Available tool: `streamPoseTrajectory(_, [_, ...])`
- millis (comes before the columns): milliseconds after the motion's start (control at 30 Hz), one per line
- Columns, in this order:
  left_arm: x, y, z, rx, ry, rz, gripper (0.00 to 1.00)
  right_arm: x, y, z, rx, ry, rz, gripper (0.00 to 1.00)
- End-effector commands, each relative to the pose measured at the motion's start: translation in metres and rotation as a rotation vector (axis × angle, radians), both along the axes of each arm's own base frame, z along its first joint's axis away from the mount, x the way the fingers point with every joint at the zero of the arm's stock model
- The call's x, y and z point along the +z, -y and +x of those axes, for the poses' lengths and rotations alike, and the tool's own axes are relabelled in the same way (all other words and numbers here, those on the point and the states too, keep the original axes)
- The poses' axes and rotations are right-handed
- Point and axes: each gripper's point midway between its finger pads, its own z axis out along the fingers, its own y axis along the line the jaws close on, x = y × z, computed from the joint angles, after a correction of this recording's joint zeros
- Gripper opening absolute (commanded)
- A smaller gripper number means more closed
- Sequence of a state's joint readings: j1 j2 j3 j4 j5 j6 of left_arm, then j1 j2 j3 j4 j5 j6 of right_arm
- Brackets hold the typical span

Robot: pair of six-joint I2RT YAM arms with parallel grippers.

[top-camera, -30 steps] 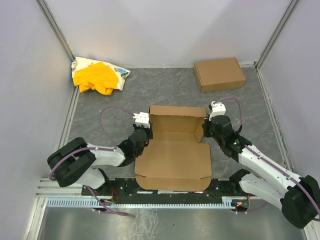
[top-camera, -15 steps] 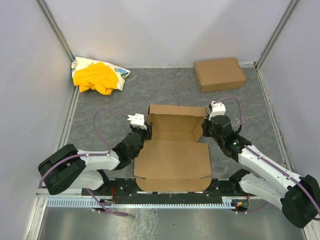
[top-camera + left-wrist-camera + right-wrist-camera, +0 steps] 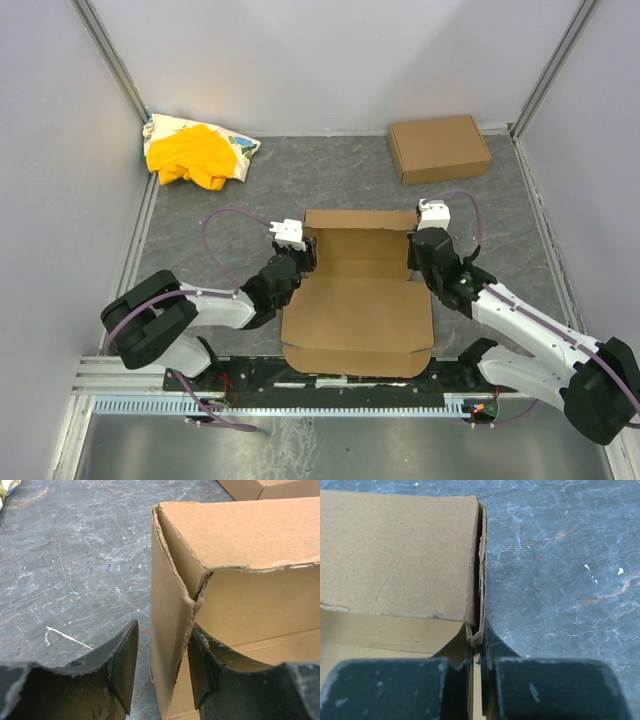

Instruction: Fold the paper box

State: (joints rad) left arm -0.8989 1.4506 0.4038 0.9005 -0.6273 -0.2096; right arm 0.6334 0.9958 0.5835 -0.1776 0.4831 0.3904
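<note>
Paper box [image 3: 355, 300] sits mid-table at the near edge, between the two arms. Its far wall is raised and runs left to right. Both short side walls are up. The broad lid panel lies flat toward the near edge, not yet folded over, so the sheet's long axis runs near to far.

Left wrist view: the box's left side wall [image 3: 172, 630] stands upright between the fingers of the left gripper [image 3: 162, 667]. The jaws are spread and straddle it rather than clamp it. The outer finger [image 3: 125, 665] stands apart from the cardboard with bare table [image 3: 75, 580] showing in the gap. The inner finger is just beside the wall's inside face, and we cannot tell whether it touches.

Right wrist view: the right gripper [image 3: 480, 655] is pressed together on the doubled right side wall [image 3: 479, 580], pinching its upper edge.

Relation that matters: each side wall lies directly at its own arm's fingertips, left wall to the left arm and right wall to the right. Only the right one is gripped. In our judgement the left wall can spring outward unless that gripper closes on it or shifts.

Well apart, at the far edge: a ready-made box [image 3: 440, 148] on the right and a yellow-and-white cloth heap [image 3: 195, 150] on the left.
</note>
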Motion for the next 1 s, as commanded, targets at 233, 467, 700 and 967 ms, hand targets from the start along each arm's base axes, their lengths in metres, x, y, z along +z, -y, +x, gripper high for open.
streamPoseTrajectory(233, [0.038, -0.007, 0.007, 0.066, 0.09, -0.078, 0.46, 0.033, 0.008, 0.015, -0.134, 0.113, -0.03, 0.02])
streamPoseTrajectory(467, [0.043, -0.008, 0.013, 0.102, 0.113, -0.054, 0.37, 0.035, -0.003, 0.012, -0.115, 0.147, -0.016, 0.02])
streamPoseTrajectory(700, [0.043, -0.01, 0.023, 0.202, 0.136, 0.027, 0.03, 0.036, -0.011, 0.003, -0.105, 0.162, -0.03, 0.02])
streamPoseTrajectory(967, [0.036, -0.011, 0.021, 0.343, 0.159, 0.232, 0.03, 0.032, -0.016, 0.0, -0.127, 0.144, -0.053, 0.02])
